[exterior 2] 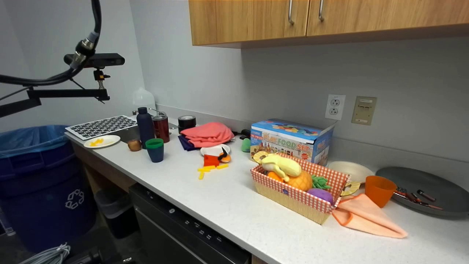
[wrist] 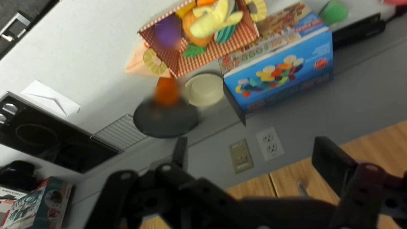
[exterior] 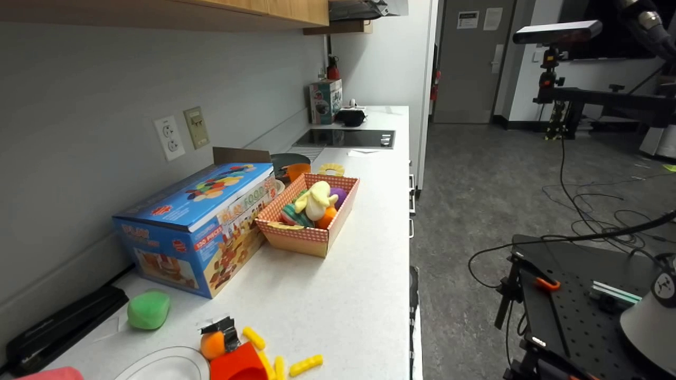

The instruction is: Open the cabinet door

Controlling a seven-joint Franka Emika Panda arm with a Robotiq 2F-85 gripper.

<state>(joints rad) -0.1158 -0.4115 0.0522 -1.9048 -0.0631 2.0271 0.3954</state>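
The overhead cabinet has two flat light-brown doors side by side. In an exterior view the left cabinet door [exterior 2: 249, 22] and right cabinet door [exterior 2: 384, 16] sit flush, each with a metal handle [exterior 2: 290, 13] near the seam. Their upper parts are cut off. The cabinet also shows along the top of an exterior view [exterior: 237, 5]. In the wrist view, which stands upside down, a door [wrist: 375, 149] and a blurred handle [wrist: 302, 188] show beyond my gripper [wrist: 252, 152], partly hidden by it. My gripper is open and empty. Neither exterior view shows it.
Below the cabinet, the counter [exterior 2: 205, 194] holds a blue play-food box [exterior 2: 282, 143], a checked basket [exterior 2: 289, 201] of toy food, an orange cup [exterior 2: 379, 190] and a dark pan [exterior 2: 425, 187]. A camera [exterior: 557, 32] on a stand and a tall white panel [exterior: 380, 63] stand farther off.
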